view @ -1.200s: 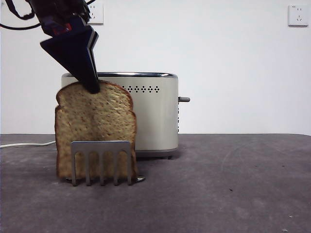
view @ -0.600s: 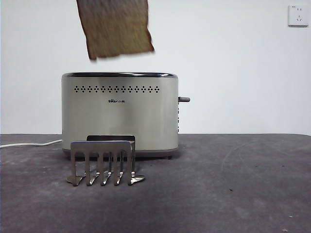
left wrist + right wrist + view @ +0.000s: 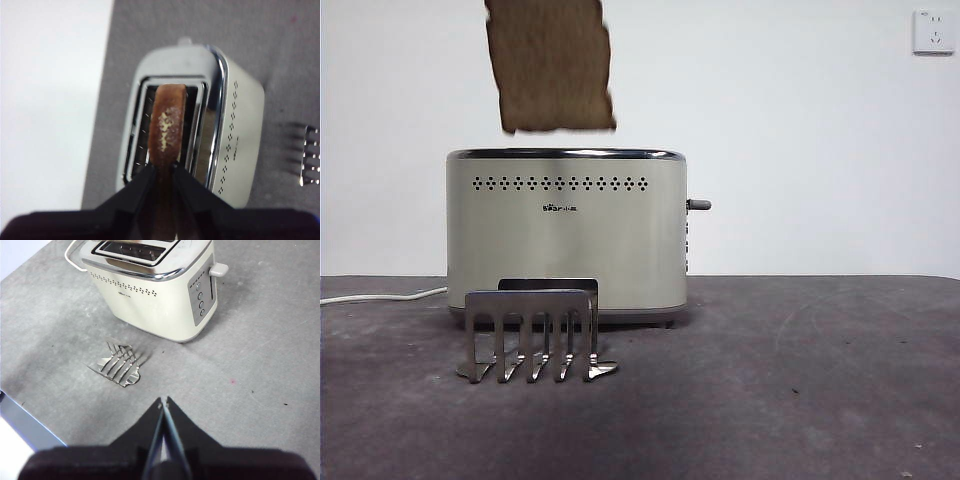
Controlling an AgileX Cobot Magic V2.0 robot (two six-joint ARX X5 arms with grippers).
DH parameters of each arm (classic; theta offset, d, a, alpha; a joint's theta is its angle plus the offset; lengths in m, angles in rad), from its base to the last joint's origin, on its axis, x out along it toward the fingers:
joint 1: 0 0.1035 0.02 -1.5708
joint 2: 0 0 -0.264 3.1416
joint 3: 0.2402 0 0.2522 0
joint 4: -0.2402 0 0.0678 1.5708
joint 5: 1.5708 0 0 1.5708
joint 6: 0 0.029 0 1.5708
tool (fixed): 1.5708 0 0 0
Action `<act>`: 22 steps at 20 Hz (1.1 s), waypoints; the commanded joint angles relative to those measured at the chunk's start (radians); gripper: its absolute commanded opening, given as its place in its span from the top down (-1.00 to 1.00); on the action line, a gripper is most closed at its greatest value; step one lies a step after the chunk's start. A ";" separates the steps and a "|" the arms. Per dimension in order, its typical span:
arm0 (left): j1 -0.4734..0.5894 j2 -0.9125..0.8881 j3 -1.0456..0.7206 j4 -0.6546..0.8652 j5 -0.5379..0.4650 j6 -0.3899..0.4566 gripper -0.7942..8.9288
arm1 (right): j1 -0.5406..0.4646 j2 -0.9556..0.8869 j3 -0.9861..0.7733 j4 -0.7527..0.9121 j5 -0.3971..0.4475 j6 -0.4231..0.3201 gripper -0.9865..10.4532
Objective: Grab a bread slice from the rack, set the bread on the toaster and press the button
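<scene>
My left gripper (image 3: 163, 172) is shut on the slice of bread (image 3: 167, 125) and holds it edge-on above the toaster's slots. In the front view the slice (image 3: 550, 65) hangs a little above the toaster (image 3: 565, 235), over its left half; the gripper itself is out of that picture. The steel rack (image 3: 532, 335) stands empty in front of the toaster. The pale lever button (image 3: 698, 205) sticks out of the toaster's right end, and shows in the right wrist view (image 3: 218, 270). My right gripper (image 3: 163, 402) is shut and empty, high above the table, apart from rack (image 3: 117, 365) and toaster (image 3: 155, 287).
A white power cord (image 3: 375, 297) runs off to the left behind the toaster. Two white wall sockets are on the back wall, one at the top right (image 3: 932, 30). The table's edge (image 3: 25, 422) shows in the right wrist view.
The slice was lifted out of the rack and carried up above the toaster. In the last half second it swung from tilted to nearly upright and shifted slightly left.
</scene>
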 commanded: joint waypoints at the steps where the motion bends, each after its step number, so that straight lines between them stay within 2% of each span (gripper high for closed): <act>1: 0.003 0.044 -0.003 0.012 0.005 0.026 0.86 | 0.003 0.006 0.004 0.000 -0.001 -0.005 0.85; 9: 0.054 0.163 -0.003 0.018 0.060 0.026 0.85 | 0.003 0.007 0.004 -0.002 -0.001 -0.005 0.85; 12: 0.087 0.192 -0.003 0.060 0.065 -0.031 0.83 | 0.003 0.017 0.004 -0.001 -0.001 -0.005 0.85; 13: 0.097 0.197 -0.003 0.078 0.082 -0.056 0.79 | 0.003 0.021 0.004 -0.001 -0.001 -0.005 0.85; 16: 0.114 0.199 -0.003 0.115 0.102 -0.082 0.32 | 0.003 0.042 0.004 0.011 0.000 -0.005 0.85; 22: 0.113 0.193 -0.002 0.142 0.095 -0.129 0.30 | 0.003 0.113 0.004 0.097 -0.001 0.000 0.85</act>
